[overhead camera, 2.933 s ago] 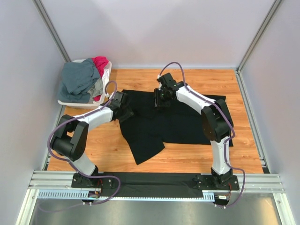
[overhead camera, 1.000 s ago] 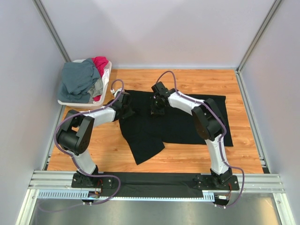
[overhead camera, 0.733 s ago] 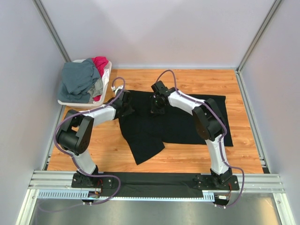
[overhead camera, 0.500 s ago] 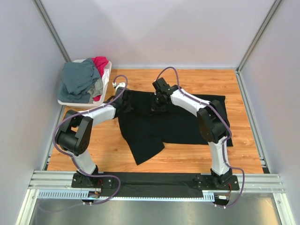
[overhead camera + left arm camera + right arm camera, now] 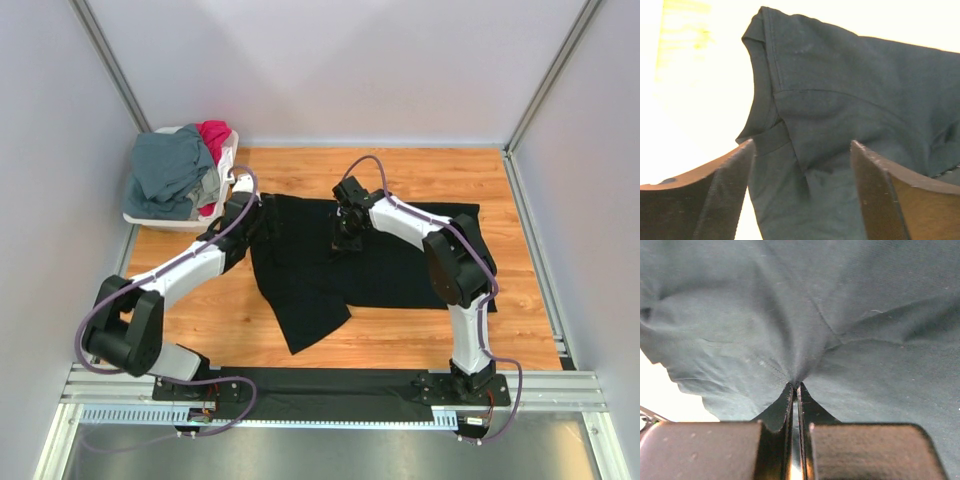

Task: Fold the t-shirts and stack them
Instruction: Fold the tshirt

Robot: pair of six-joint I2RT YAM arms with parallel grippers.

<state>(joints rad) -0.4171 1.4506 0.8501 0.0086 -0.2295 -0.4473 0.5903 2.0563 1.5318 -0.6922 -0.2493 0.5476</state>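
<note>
A black t-shirt point(image 5: 380, 255) lies spread on the wooden table, one part hanging toward the near left. My left gripper point(image 5: 247, 212) is open just above the shirt's left edge; in the left wrist view its jaws stand wide over a sleeve point(image 5: 805, 100) and its hem. My right gripper point(image 5: 345, 235) is shut on a pinch of the black cloth point(image 5: 795, 377) near the shirt's far middle, with folds radiating from the tips. A slate grey-blue shirt point(image 5: 172, 170) and a magenta-red shirt point(image 5: 213, 135) lie heaped in the basket.
A white plastic basket point(image 5: 226, 172) stands at the far left corner of the table point(image 5: 430, 165). Grey walls and metal posts enclose the table. A metal rail point(image 5: 320, 385) runs along the near edge by the arm bases.
My left arm has stretched out, and its gripper has moved away toward the shirt's far left corner near the basket. My right gripper has shifted a little nearer and closed, pinching cloth.
</note>
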